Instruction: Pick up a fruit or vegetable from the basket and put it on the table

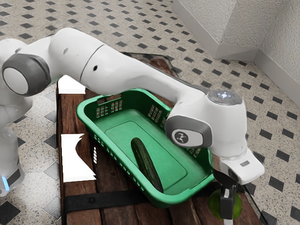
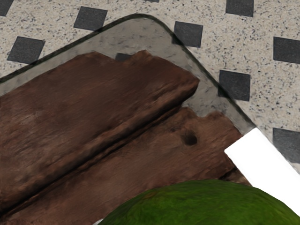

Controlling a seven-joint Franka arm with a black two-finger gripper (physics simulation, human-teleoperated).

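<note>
Exterior view: the arm (image 1: 126, 70) is reaching right across the green basket (image 1: 84, 112), coming in from the exterior view's left, and the jaws are hanging just past the basket's end at the exterior view's right. And they're holding something! The jaws are gripping a round green fruit (image 1: 214, 205), standing apart by about the fruit's width; the near one is crossing in front of it, while the fruit itself is hiding the far one. So the fruit is sitting outside the basket, over the end of the wooden worktop (image 1: 136, 213); whether its underside is touching the wood, I'm not able to tell. Inside the basket a dark green cucumber (image 1: 147, 166) is lying on the bottom, one end pointing toward the near rim. A black band (image 1: 105, 200) is running across the boards, and a jagged white patch (image 1: 75, 159) is showing beside the basket. Dark squares are dotting the pale speckled floor (image 1: 28, 206) all around.

Over to the wrist view: the fruit's rounded top is looming close to the camera, with brown boards stretching beyond it. A long groove is running between the boards, and a dark hole (image 2: 190, 138) is marking one of them. A see-through border (image 2: 206, 101) is edging the wood, and a white strip (image 2: 269, 168) is lying near the fruit.
</note>
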